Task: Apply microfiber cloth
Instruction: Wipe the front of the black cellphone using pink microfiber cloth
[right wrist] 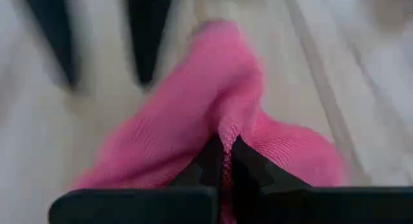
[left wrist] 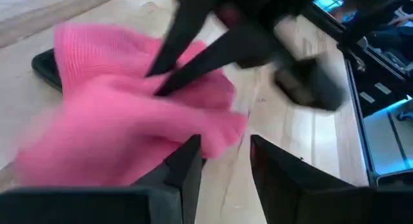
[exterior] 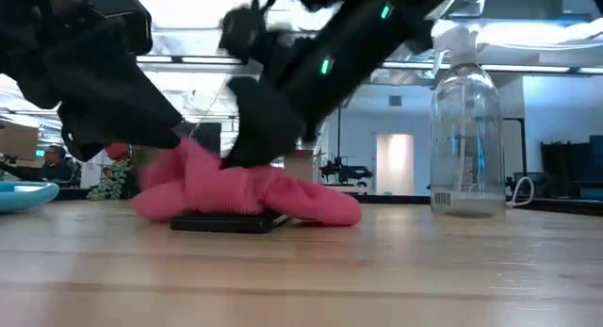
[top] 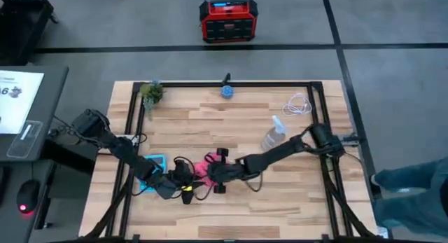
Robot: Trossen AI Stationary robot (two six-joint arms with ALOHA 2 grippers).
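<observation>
Pinching a fold of soft, bright pink cloth (right wrist: 219,114): right gripper (right wrist: 224,161) fingers closed on it | left gripper (left wrist: 226,161) fingers apart, empty, beside cloth edge | cloth droops over phone (exterior: 224,222) on worktop (exterior: 377,270); best gripped at a raised fold.

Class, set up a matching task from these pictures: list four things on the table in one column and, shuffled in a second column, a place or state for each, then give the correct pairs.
Column A
1. microfiber cloth
2. black phone
3. spray bottle
4. right gripper

Column B
a. stands upright, clear, apart from the cloth
b. lies flat under the pink fabric
c. pinched shut on a fold of fabric
d. bunched up, pink, draped over the phone

Pairs: 1-d, 2-b, 3-a, 4-c
</observation>
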